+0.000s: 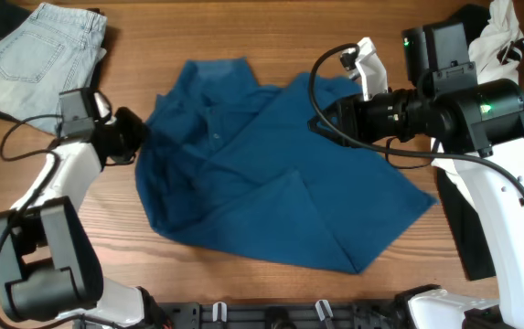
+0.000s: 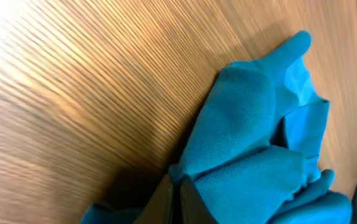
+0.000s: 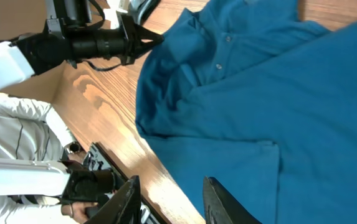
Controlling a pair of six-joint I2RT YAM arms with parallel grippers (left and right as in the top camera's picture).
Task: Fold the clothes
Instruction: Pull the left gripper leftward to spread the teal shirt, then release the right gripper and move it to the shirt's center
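Teal shirt (image 1: pixel 271 174) on table (image 1: pixel 243 37), left claw (image 1: pixel 139 133) pinching its edge

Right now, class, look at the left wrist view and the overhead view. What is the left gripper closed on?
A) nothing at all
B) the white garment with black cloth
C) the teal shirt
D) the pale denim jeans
C: in the left wrist view, the left gripper has its fingers shut on a bunched fold of the teal shirt. The overhead view places that grip at the shirt's edge.
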